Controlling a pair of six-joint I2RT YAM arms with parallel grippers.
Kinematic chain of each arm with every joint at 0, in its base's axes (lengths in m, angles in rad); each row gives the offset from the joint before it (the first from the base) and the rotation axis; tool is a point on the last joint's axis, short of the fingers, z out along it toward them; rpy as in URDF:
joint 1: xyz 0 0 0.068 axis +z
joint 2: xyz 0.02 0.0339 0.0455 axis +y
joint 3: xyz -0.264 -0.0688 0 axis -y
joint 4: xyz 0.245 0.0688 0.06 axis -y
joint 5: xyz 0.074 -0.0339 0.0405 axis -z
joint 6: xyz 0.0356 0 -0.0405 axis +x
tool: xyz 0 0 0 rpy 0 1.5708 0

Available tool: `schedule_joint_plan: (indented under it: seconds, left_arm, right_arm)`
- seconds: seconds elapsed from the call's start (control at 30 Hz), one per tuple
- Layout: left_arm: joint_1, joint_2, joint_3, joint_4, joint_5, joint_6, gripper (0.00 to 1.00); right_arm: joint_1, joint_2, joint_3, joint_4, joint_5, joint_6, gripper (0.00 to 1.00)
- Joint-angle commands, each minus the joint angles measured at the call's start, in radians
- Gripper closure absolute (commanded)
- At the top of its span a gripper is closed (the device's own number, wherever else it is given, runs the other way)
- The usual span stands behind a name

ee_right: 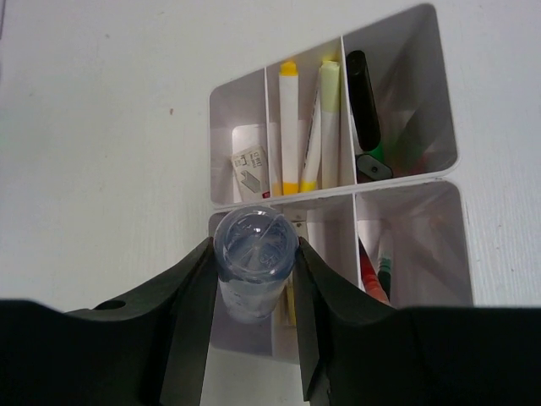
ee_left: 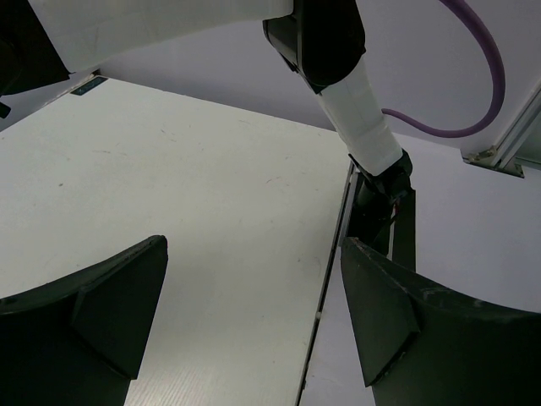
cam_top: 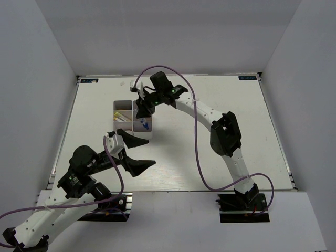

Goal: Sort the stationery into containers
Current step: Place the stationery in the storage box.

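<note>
The white organizer box (cam_top: 122, 112) (ee_right: 338, 193) stands on the left half of the table, split into compartments. In the right wrist view it holds three white pens with yellow ends (ee_right: 289, 127), a black highlighter with a green cap (ee_right: 365, 106), a small eraser block (ee_right: 250, 166), and red and teal pens (ee_right: 370, 276). My right gripper (cam_top: 143, 112) (ee_right: 254, 272) hangs over the box, shut on a clear blue-tipped tube (ee_right: 254, 247) (cam_top: 145, 126). The tube is upright and dips into one compartment. My left gripper (cam_top: 137, 153) (ee_left: 254, 254) hovers open over bare table in front of the box, holding nothing.
White walls enclose the table on three sides. The table's near edge (ee_left: 328, 279) and the right arm's base (ee_left: 382, 193) appear in the left wrist view. A purple cable (cam_top: 197, 136) loops along the right arm.
</note>
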Motion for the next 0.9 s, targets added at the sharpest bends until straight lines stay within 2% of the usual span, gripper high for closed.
schedule_joint_plan:
  seconds: [0.0, 0.07, 0.13, 0.17, 0.3, 0.4, 0.67, 0.87]
  left_arm:
    - [0.005, 0.008, -0.003, 0.01, 0.001, 0.012, 0.07]
    - [0.005, 0.008, -0.003, 0.01, 0.001, 0.012, 0.07]
    - [0.005, 0.008, -0.003, 0.01, 0.001, 0.012, 0.07]
    - [0.005, 0.008, -0.003, 0.01, 0.001, 0.012, 0.07]
    - [0.005, 0.008, -0.003, 0.01, 0.001, 0.012, 0.07]
    - [0.005, 0.008, -0.003, 0.0, 0.001, 0.021, 0.07]
    - [0.005, 0.008, -0.003, -0.009, -0.027, 0.021, 0.07]
    - [0.005, -0.001, -0.003, -0.009, -0.045, 0.041, 0.06]
  right_arm:
    - [0.011, 0.001, 0.052, 0.034, 0.023, -0.042, 0.98]
    - [0.018, -0.001, 0.041, 0.027, 0.026, -0.063, 0.9]
    - [0.031, -0.007, 0.024, 0.014, 0.034, -0.078, 0.72]
    - [0.035, -0.01, 0.02, 0.004, 0.043, -0.101, 0.58]
    - [0.06, -0.03, -0.02, 0.0, 0.072, -0.129, 0.45]
    - [0.066, -0.044, -0.048, 0.0, 0.083, -0.134, 0.39]
    - [0.061, -0.156, -0.1, 0.014, 0.124, -0.122, 0.36]
    - [0.023, -0.39, -0.31, 0.059, 0.242, -0.117, 0.31]
